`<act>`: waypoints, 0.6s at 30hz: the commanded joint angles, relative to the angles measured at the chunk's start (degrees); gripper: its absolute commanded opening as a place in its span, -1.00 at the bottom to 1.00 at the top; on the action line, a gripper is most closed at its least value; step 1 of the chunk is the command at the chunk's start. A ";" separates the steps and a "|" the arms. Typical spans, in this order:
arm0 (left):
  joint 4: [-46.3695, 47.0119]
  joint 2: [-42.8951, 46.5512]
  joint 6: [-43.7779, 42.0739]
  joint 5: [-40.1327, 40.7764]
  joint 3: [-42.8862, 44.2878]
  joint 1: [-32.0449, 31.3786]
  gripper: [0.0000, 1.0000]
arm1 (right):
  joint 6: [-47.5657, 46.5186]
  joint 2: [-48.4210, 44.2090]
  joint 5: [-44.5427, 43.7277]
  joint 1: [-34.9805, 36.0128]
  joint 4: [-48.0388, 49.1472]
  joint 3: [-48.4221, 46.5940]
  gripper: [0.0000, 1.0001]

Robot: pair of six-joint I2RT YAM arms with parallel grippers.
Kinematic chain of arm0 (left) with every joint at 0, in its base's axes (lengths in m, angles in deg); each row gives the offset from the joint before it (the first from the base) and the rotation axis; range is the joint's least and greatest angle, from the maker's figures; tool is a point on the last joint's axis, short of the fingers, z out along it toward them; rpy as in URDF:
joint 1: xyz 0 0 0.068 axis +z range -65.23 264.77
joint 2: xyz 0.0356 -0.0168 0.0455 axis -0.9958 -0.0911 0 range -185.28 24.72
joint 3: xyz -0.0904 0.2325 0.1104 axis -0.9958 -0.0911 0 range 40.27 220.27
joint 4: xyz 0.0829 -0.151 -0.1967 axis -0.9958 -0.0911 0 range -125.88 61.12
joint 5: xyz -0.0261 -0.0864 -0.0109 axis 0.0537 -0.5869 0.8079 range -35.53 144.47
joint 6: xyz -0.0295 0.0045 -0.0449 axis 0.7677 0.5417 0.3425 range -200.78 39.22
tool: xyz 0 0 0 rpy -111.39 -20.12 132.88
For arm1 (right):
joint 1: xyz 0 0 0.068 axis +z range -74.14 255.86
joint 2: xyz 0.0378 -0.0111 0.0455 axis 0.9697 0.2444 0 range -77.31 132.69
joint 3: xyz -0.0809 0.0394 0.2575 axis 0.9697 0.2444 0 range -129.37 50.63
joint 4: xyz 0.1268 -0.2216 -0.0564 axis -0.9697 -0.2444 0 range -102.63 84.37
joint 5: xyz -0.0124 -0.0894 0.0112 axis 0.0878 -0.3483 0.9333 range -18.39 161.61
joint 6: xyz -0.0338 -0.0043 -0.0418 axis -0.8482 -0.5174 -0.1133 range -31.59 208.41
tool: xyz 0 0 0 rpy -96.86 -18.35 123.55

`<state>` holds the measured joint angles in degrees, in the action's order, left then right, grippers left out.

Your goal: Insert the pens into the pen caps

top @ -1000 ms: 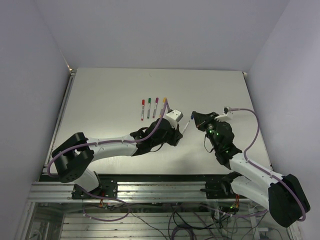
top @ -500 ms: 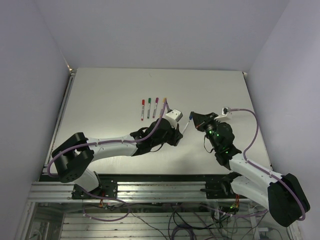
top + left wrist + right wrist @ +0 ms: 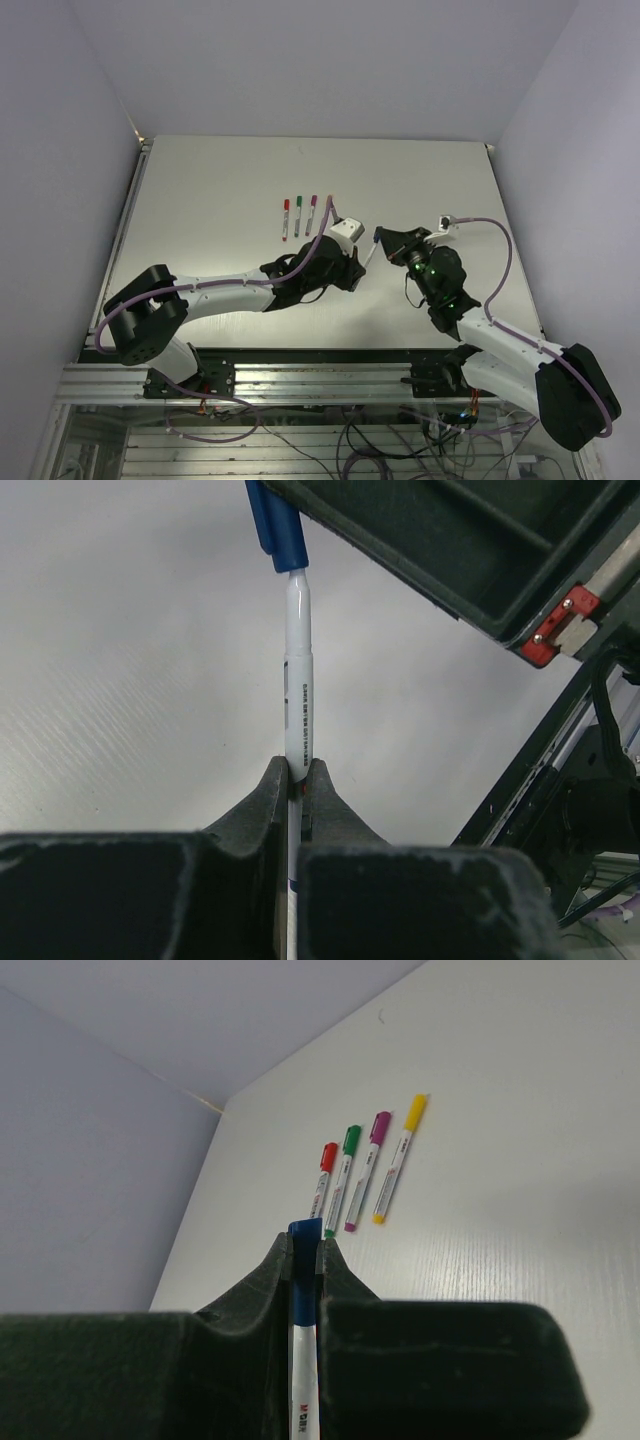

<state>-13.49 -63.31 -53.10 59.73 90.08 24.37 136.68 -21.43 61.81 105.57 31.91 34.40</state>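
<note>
A white-barrelled pen (image 3: 298, 670) stands upright in the left wrist view, and my left gripper (image 3: 297, 777) is shut on its lower part. Its far end sits in the mouth of a blue pen cap (image 3: 277, 525). My right gripper (image 3: 303, 1248) is shut on that blue cap (image 3: 303, 1245), and the white barrel (image 3: 303, 1380) runs back between its fingers. From above, the two grippers meet mid-table, left gripper (image 3: 363, 262) and right gripper (image 3: 381, 238), with the pen (image 3: 371, 251) between them.
Several capped pens lie side by side on the white table (image 3: 220, 180) behind the grippers: red (image 3: 322, 1175), green (image 3: 345, 1165), magenta (image 3: 367, 1168), yellow (image 3: 398, 1158). A purple cable of the left arm crosses near the yellow one (image 3: 329, 203).
My right gripper has moved left with the blue cap, closing the gap to the pen's tip. The left gripper and its pen have barely moved.
</note>
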 commanded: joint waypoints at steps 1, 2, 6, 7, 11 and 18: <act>3.11 -0.12 0.74 -0.15 0.14 0.46 -0.86 | 0.32 0.41 0.49 0.94 2.54 1.20 -1.00; 3.33 -0.08 0.85 -0.07 0.06 0.46 -0.86 | 0.27 0.45 0.42 1.19 2.40 1.20 -1.00; 3.91 0.24 1.28 0.48 -0.45 0.55 -0.86 | -0.06 0.44 0.18 1.77 1.90 1.24 -1.00; 3.92 0.33 1.36 0.60 -0.51 0.55 -0.86 | -0.14 0.44 0.14 1.90 1.77 1.20 -1.00; 5.52 0.66 2.11 0.82 -1.21 0.71 -0.86 | -1.19 0.78 0.43 2.84 1.75 1.20 -1.00; 12.46 1.80 5.69 -2.48 -4.07 2.13 -0.87 | -5.96 2.63 2.27 4.95 -0.24 0.72 -1.00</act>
<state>-10.58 -63.35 -50.23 59.66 87.63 25.25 134.30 -19.64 61.79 108.72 32.74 35.01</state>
